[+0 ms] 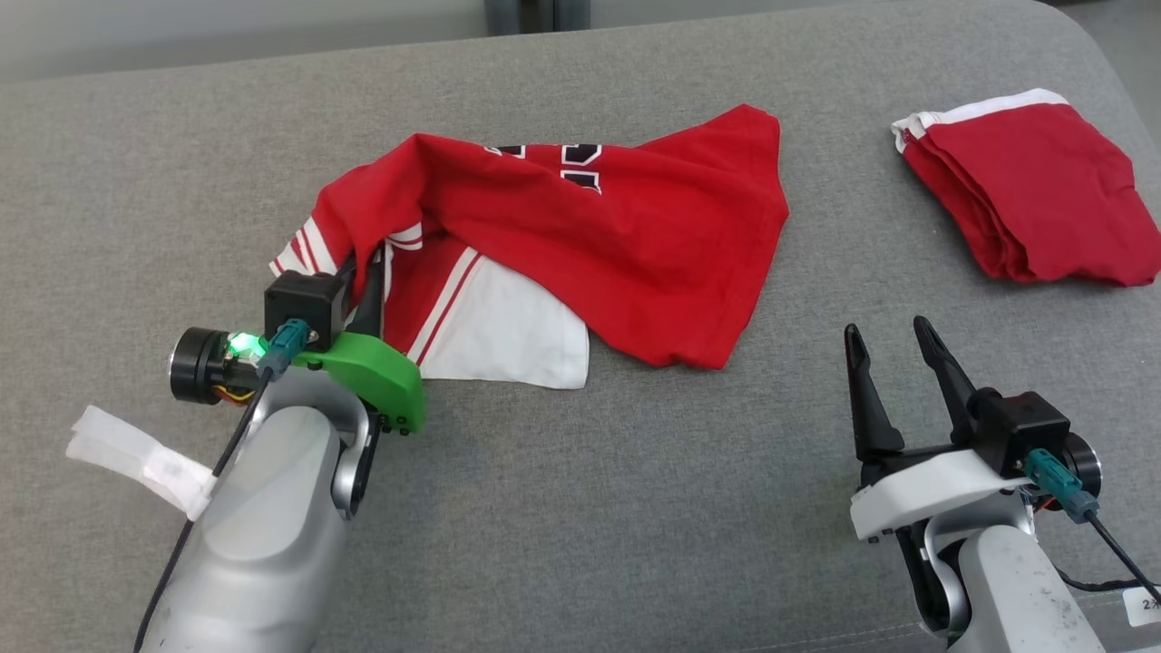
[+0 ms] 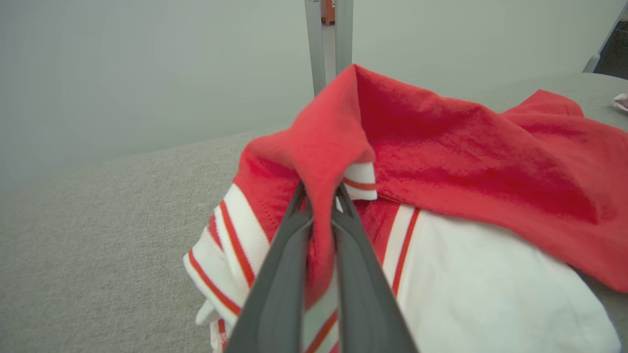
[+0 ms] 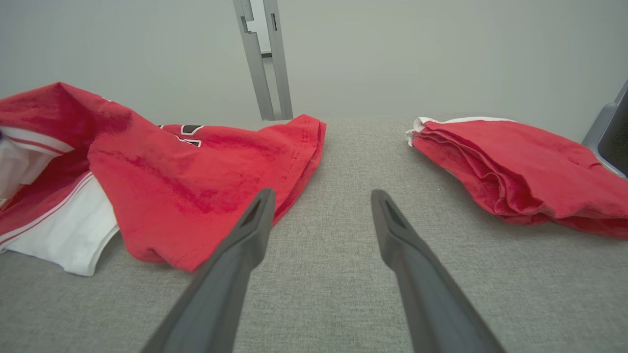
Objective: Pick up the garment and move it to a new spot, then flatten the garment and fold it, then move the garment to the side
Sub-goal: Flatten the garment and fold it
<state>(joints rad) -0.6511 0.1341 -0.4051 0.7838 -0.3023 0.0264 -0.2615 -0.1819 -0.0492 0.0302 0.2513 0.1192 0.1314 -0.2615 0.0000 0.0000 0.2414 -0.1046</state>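
- The garment (image 1: 617,236), a red jersey with white striped trim and a white panel, lies crumpled midway between the left and right edges of the grey upholstered surface (image 1: 580,508).
- The left tool (image 2: 321,196) is clamped on a raised red fold at the garment's left end, beside the striped trim.
- The right tool (image 1: 893,340) hovers near the surface's front edge, towards the right, with its fingers spread and nothing between them.
- A folded red garment (image 1: 1034,199) with a white band rests by the far right corner, well apart from the crumpled one.
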